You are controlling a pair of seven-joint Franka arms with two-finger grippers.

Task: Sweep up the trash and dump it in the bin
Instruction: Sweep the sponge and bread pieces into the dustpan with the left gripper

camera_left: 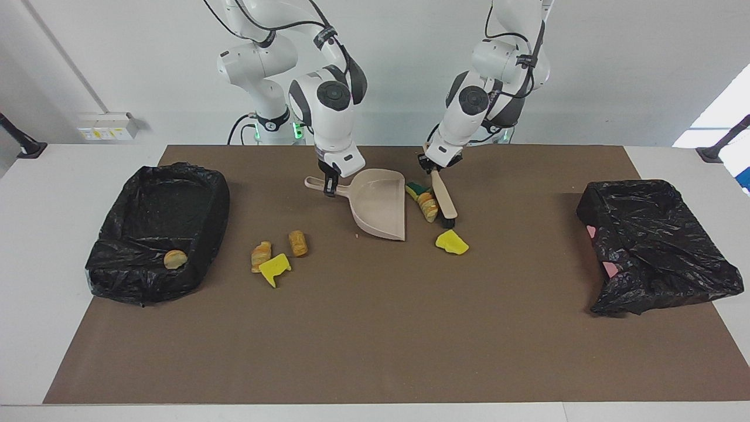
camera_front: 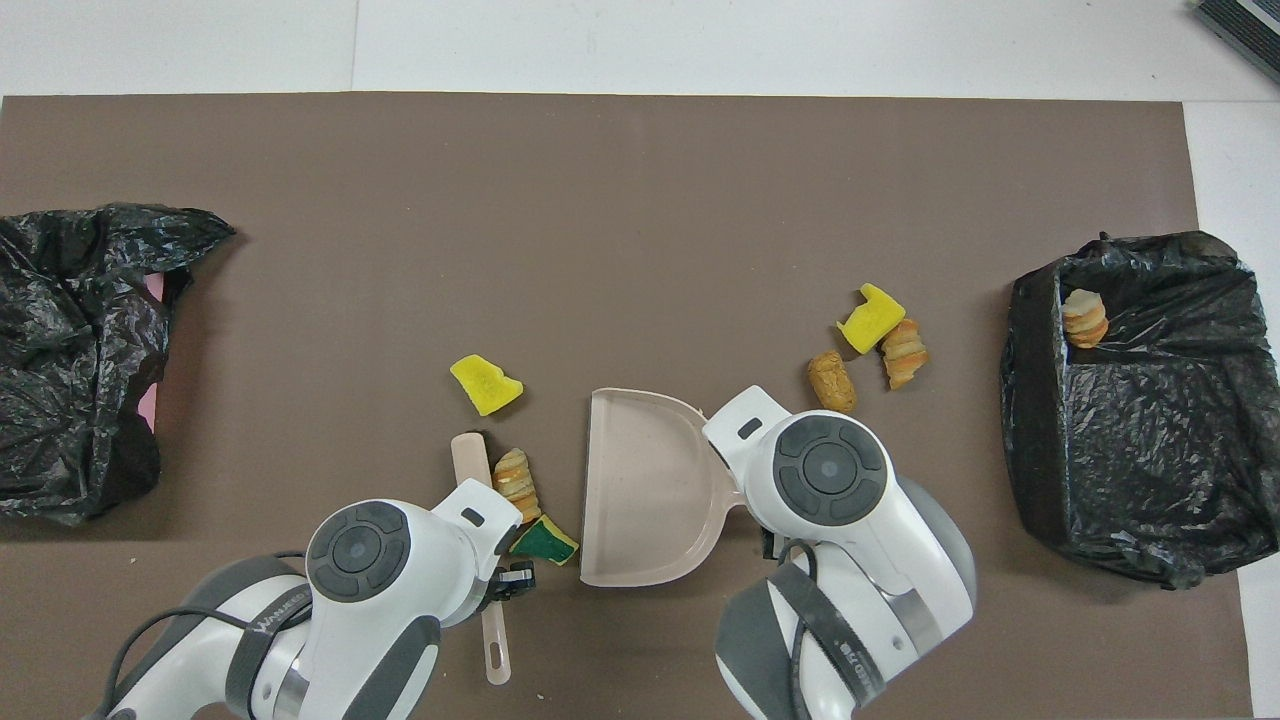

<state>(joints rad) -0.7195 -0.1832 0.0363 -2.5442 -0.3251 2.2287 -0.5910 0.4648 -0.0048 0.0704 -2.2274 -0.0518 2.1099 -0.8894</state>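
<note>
Facing view: left end effector [camera_left: 432,170] clamps brush [camera_left: 443,198]; right end effector [camera_left: 330,186] clamps dustpan [camera_left: 378,203].

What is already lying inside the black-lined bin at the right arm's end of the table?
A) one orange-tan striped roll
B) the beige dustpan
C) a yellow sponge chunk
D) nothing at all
A: a single orange-tan striped roll lies in a corner of the black-lined bin, with no other trash in it.

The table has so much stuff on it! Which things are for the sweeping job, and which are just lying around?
For the job:
- beige plastic dustpan, in the right gripper
- beige brush, in the left gripper
- yellow sponge chunks
- striped bread-like rolls
- open black-lined bin

Just lying around:
- crumpled black bag
- brown mat
</note>
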